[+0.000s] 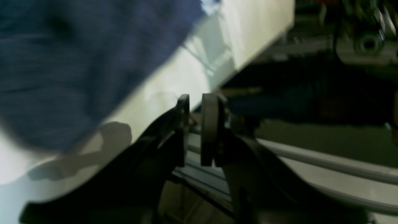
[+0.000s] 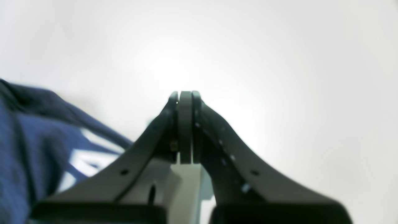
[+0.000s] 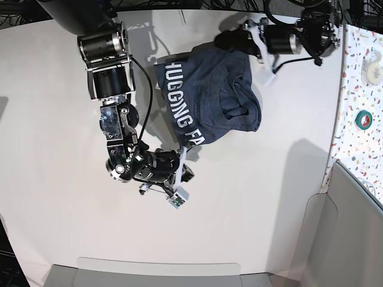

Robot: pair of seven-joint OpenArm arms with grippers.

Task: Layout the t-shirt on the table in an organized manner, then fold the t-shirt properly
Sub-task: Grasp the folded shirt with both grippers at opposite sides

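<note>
Evidently the shirt point(image 3: 209, 95) lay bunched on the surface point(image 3: 54, 227), not yet spread; right end effector point(image 2: 185, 96) pressed together, empty; left end effector point(image 1: 196, 107) slightly parted, holding nothing.

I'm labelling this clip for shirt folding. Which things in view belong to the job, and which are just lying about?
Belongs to the job:
- t-shirt, crumpled, lettering showing
- table
- left gripper
- right gripper

Just lying about:
- speckled side surface
- green tape roll
- white tape roll
</note>
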